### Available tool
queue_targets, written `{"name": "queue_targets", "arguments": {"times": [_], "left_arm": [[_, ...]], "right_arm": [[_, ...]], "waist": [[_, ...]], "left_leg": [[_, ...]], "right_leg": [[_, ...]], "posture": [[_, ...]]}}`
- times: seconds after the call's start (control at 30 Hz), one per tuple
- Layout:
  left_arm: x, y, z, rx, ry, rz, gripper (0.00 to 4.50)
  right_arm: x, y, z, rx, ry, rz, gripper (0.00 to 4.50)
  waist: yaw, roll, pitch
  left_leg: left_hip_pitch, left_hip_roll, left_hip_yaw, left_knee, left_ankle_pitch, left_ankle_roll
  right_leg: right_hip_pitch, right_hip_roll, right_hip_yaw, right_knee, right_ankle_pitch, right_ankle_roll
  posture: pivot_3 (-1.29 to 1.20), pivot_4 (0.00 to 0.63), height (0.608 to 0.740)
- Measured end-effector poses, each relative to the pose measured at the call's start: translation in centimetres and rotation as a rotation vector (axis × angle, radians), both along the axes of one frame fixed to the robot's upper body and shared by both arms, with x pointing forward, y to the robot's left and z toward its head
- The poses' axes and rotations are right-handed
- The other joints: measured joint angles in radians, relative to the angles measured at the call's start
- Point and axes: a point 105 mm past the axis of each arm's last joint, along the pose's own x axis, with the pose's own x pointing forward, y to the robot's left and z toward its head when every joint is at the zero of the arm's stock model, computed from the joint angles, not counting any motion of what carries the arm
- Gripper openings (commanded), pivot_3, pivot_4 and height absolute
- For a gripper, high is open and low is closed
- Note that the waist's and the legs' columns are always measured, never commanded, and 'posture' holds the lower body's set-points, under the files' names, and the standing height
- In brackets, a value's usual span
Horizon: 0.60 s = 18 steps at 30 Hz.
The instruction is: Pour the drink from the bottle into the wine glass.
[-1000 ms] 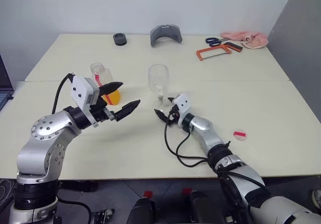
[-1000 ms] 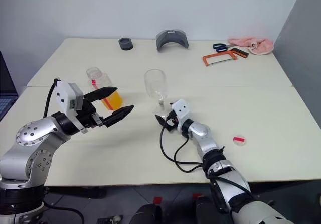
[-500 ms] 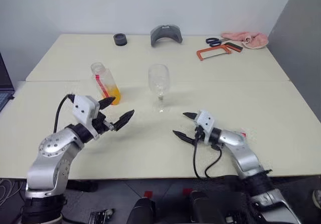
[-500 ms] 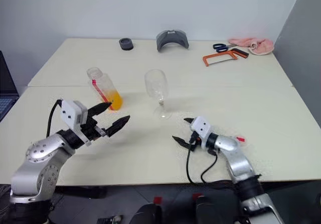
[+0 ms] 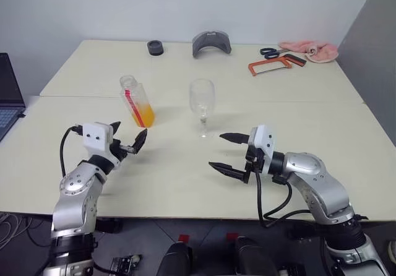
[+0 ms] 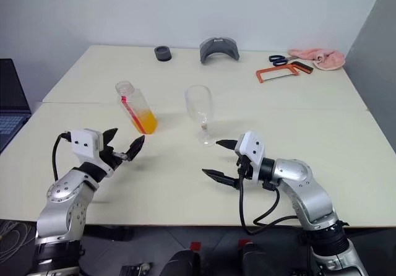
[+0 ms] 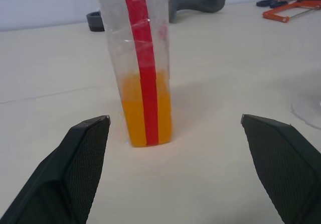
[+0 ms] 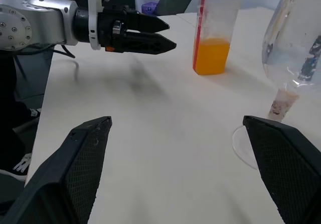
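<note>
- Since a second ago: left gripper (image 5: pixel 127 141) lowered and drawn back to the near left, jaws spread wide, holding nothing, now levelled at the bottle (image 5: pixel 137 101) and a short way in front of it.
- Right gripper (image 5: pixel 226 153) pulled away from the foot of the wine glass (image 5: pixel 202 106) toward the near right, jaws likewise wide and empty.
- Meaning for the task, as a guess: nothing grasped yet, pour not started; left side lined up for a grab on the bottle, right side backed off, leaving the glass standing free.
- Bottle upright on the table (image 5: pixel 185 164), left of centre, apparently uncapped; clear squarish body, red stripe down the face, orange drink (image 7: pixel 145 108) filling only the lower part.
- Wine glass upright just right of the bottle, well apart from both grippers; bowl clear and empty, round foot flat on the table.
</note>
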Motion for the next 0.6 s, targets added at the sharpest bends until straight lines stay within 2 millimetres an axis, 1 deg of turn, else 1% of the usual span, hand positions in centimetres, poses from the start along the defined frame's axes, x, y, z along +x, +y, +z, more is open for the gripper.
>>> {"name": "queue_targets", "arguments": {"times": [0.23,0.43,0.6], "left_arm": [[2.0,0.9,0.1,-0.002,0.006,0.053,4.50],[3.5,0.8,0.9,0.006,-0.016,0.058,4.50],[4.2,0.7,0.6,0.015,-0.006,0.055,4.50]], "right_arm": [[0.4,0.2,0.4,0.004,0.009,-0.020,4.47],[0.5,0.9,1.2,0.042,0.022,-0.025,4.47],[0.3,1.1,1.6,0.059,0.024,-0.029,4.47]], "waist": [[0.000,0.000,0.000],[0.001,0.000,0.000],[0.001,0.000,0.000]], "left_leg": [[0.000,-0.001,0.000,0.000,0.000,0.000],[0.000,-0.001,0.000,0.000,0.000,0.000],[-0.001,-0.001,-0.001,0.000,0.000,0.000]], "right_leg": [[0.000,0.000,0.000,0.000,0.000,0.000],[0.000,0.000,0.000,0.000,0.000,0.000],[0.000,0.000,-0.001,0.000,0.000,0.000]], "posture": [[0.00,0.150,0.740],[0.00,0.150,0.740],[0.00,0.150,0.740]]}}
